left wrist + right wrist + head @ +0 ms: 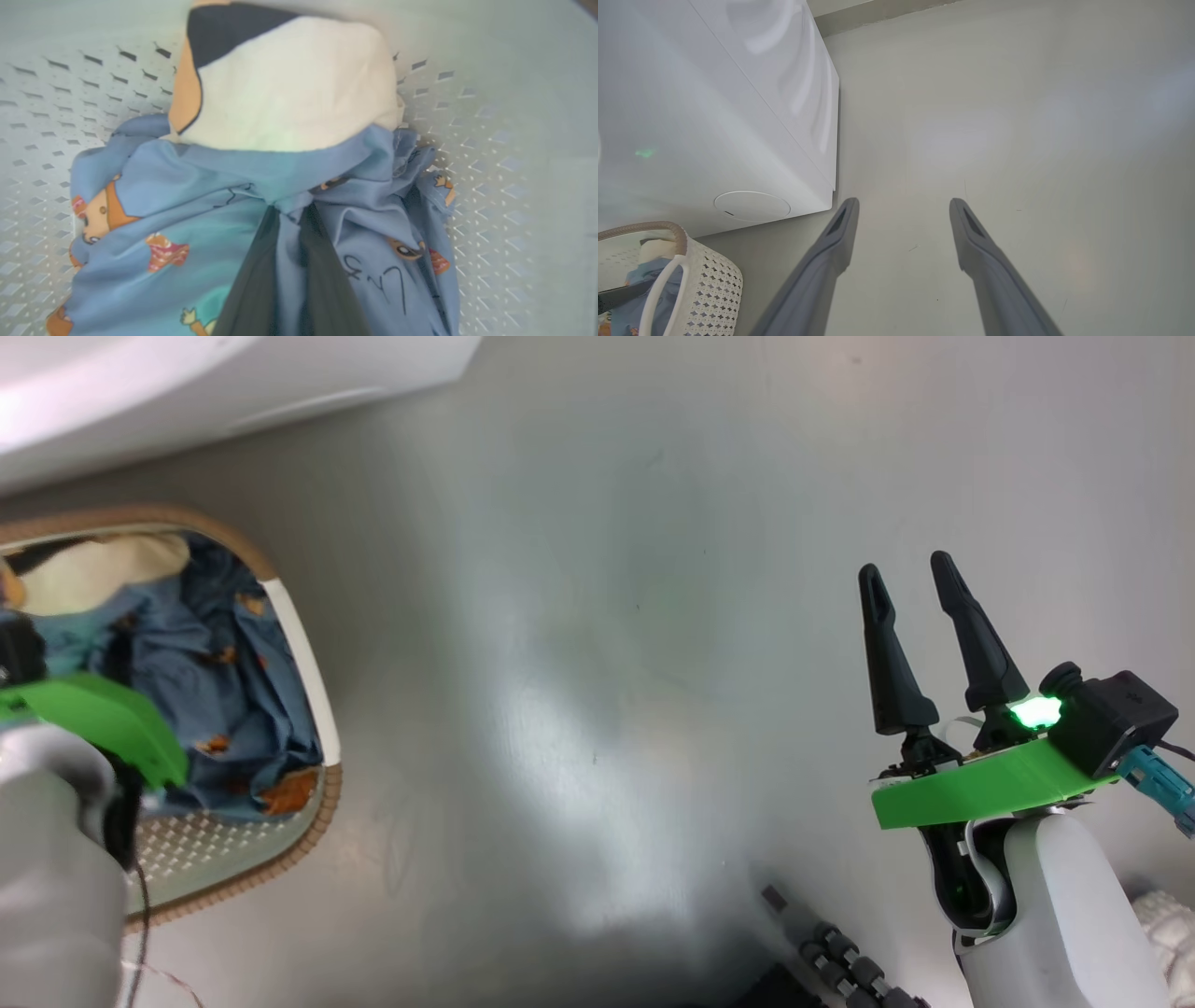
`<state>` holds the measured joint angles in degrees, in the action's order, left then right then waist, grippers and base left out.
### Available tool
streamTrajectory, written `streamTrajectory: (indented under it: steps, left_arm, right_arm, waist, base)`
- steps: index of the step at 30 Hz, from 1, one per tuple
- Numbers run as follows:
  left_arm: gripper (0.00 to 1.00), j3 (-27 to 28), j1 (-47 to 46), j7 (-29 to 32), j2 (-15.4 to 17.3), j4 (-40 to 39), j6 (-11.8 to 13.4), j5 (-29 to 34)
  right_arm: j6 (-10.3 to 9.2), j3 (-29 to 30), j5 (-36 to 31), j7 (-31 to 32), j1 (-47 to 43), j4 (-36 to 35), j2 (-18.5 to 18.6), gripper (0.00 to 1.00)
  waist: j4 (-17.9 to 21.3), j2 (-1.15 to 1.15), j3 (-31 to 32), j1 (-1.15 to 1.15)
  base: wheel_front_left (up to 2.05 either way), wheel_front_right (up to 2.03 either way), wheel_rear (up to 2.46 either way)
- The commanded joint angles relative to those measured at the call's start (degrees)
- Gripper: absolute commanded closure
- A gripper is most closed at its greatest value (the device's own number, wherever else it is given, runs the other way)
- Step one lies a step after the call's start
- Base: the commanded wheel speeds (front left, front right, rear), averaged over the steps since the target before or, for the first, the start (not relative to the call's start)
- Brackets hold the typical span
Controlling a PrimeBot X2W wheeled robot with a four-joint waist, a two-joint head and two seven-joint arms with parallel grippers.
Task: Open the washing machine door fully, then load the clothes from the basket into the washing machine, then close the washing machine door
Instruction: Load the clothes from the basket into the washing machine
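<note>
The cream basket (313, 681) stands on the floor at the left, below the white washing machine (187, 383). Inside lie the clothes (224, 663): light-blue printed fabric (187, 205) and a cream piece with a dark patch (289, 84). My left gripper (290, 210) is down in the basket, its dark fingers (252, 284) shut on a bunched fold of the blue fabric. My right gripper (906, 574) hovers open over bare floor at the right, holding nothing. The right wrist view shows the machine's round flap (752, 206) and the basket (710, 284). The washing machine door is out of view.
Grey glossy floor (607, 616) stretches between the basket and my right arm. A dark ribbed part (840, 961) sits at the bottom edge of the head view, and a white textured thing (1162, 915) lies at the lower right.
</note>
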<state>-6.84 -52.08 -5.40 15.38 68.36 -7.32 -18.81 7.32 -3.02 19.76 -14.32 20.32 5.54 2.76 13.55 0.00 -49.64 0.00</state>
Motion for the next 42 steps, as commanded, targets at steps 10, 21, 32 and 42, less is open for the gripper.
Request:
streamTrajectory:
  steps: [10, 21, 32, 42]
  left_arm:
    - [1.00, -1.0, 11.9, -8.5, -0.8, -4.4, -0.2, -5.8]
    - [1.00, 0.9, 21.7, -9.6, -2.3, -17.5, -0.1, -8.3]
    - [1.00, 8.0, 33.6, -9.6, -5.5, -33.8, 0.5, -4.6]
    - [1.00, 12.9, 41.5, -9.6, -9.0, -47.2, 0.4, -0.8]
  right_arm:
    - [0.17, -0.3, -2.1, -0.7, -2.1, 0.4, 0.1, 0.00]
    - [0.17, 0.3, -3.7, -0.7, -4.4, 2.0, 0.1, 0.00]
    - [0.17, -0.7, -3.7, -0.7, -6.0, 3.7, 0.1, 0.00]
    - [0.17, -0.6, -4.0, -0.7, -7.9, 4.8, 0.1, 0.00]
  waist:
    - [-3.4, 0.00, 10.7, 0.00]
    - [-5.6, 0.00, 19.9, 0.00]
    - [-6.7, 0.00, 28.2, 0.00]
    - [-7.9, 0.00, 34.1, 0.00]
  base:
    - [0.00, 0.00, 0.00]
    - [0.00, 0.00, 0.00]
    - [0.00, 0.00, 0.00]
    - [0.00, 0.00, 0.00]
